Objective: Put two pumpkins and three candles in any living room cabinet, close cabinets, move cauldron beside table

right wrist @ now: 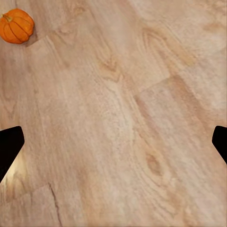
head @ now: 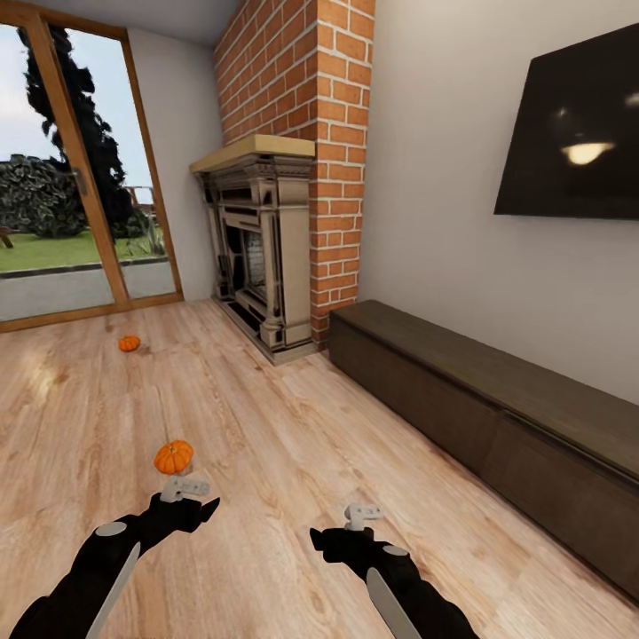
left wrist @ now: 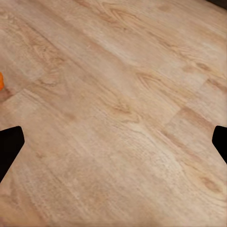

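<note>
Left gripper (head: 185, 487) spread wide and empty, hanging over bare floor (head: 266, 444) just short of the near pumpkin (head: 173, 456); right gripper (head: 361, 513) likewise wide and empty. Second pumpkin (head: 130, 343) well beyond the near pumpkin, toward the glass door (head: 80, 177); cabinet (head: 497, 417) off to the near pumpkin's right, all fronts shut. No candles or cauldron visible. Likely risks: nudging the round pumpkin so it rolls away, or clamping off-centre on the ribbed skin and slipping; also carrying it to a cabinet not yet opened.
</note>
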Tool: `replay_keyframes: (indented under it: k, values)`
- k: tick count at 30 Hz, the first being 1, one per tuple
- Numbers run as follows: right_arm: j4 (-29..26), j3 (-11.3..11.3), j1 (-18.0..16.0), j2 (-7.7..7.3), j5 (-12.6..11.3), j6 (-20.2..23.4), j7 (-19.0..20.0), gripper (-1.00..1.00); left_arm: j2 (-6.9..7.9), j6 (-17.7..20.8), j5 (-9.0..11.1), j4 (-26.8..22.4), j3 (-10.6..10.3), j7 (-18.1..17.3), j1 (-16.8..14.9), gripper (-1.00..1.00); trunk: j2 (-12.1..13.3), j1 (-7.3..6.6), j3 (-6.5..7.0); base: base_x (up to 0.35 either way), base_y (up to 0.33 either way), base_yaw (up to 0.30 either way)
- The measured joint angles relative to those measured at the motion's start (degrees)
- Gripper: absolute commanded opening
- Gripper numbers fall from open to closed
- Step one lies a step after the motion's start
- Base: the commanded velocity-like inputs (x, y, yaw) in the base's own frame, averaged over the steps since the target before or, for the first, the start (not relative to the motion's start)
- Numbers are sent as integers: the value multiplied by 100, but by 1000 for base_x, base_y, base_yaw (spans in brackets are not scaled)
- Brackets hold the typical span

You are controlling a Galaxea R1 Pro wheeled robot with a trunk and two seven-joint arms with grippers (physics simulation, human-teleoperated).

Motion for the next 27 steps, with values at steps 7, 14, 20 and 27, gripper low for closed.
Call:
replay_keyframes:
  k: [7, 14, 20, 27]
  values:
    - [15, -1, -1, -8, -12, -166, 6, 100, -4, 0, 0, 0, -7, -1, 0, 100, 0, 0, -1, 3, 0, 2]
    - [17, -3, -2, -9, -16, -273, 22, 100, -5, 23, -19, 1, -16, -1, 0, 100, 0, -2, -1, 178, 0, 0]
    - [17, -4, -2, -9, -16, -290, 30, 100, -5, 25, -21, 0, -16, -1, 0, 100, 0, -2, -1, 184, 0, 0]
    - [18, -3, -2, -17, -16, -368, 39, 100, -5, 25, -21, 6, -16, -1, 0, 100, 0, -3, -1, 221, 16, 0]
